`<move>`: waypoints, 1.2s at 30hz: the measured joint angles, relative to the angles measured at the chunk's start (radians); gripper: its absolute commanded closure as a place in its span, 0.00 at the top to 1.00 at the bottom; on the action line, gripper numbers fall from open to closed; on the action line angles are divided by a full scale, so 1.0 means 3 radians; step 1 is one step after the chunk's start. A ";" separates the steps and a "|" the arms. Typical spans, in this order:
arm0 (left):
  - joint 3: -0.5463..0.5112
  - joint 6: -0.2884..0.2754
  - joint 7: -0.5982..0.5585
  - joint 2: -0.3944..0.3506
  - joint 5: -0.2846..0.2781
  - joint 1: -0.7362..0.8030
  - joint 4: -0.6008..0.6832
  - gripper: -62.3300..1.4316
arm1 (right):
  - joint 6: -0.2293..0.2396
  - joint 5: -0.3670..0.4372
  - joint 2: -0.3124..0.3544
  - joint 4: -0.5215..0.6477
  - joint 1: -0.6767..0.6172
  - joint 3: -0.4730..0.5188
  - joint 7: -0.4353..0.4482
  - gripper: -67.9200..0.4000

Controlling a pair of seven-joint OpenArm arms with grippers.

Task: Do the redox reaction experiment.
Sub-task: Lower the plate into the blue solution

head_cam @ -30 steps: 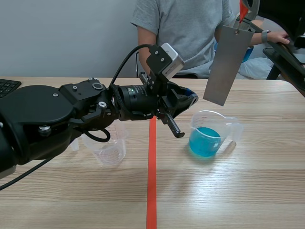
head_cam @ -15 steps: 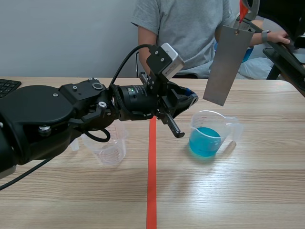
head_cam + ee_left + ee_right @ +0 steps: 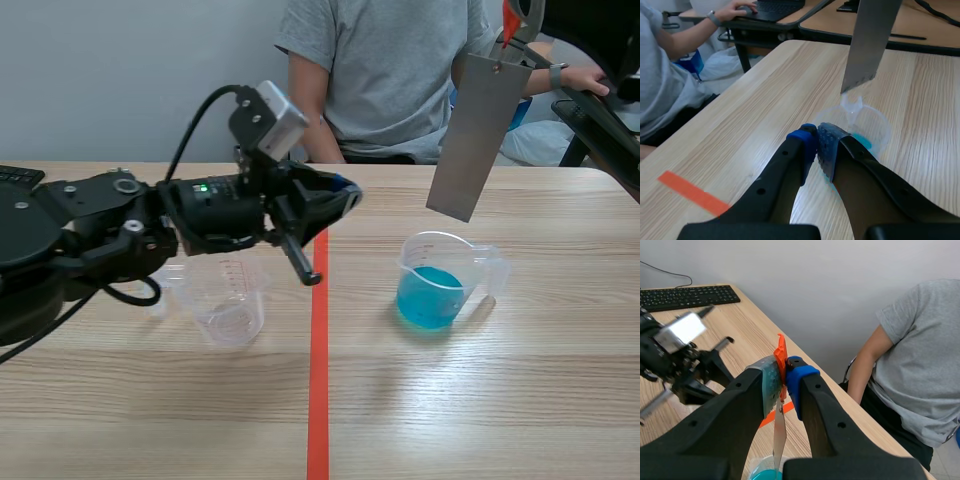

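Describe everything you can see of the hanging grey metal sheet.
The flat, dull grey rectangular metal sheet hangs slightly tilted from a small orange tab at its top edge, pinched in the right arm's jaws. Its lower edge hangs above the clear plastic beaker of blue liquid, not touching it.

Two beakers (image 3: 235, 310), one metal sheet (image 3: 475, 135), one keyboard (image 3: 687, 297), one person (image 3: 390, 70).

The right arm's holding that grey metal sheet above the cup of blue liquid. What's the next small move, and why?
Probably lower the right gripper so the flat grey metal sheet dips into the blue liquid. The sheet hangs by its orange tab above the clear plastic beaker, not yet touching, and the shut left gripper stands apart.
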 measured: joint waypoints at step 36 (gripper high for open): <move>-0.3221 0.0515 -0.0573 -0.1572 -0.0417 0.4765 0.0950 0.10 | -0.0001 -0.0465 -0.0170 -0.0361 0.0001 -0.0291 0.0083 0.03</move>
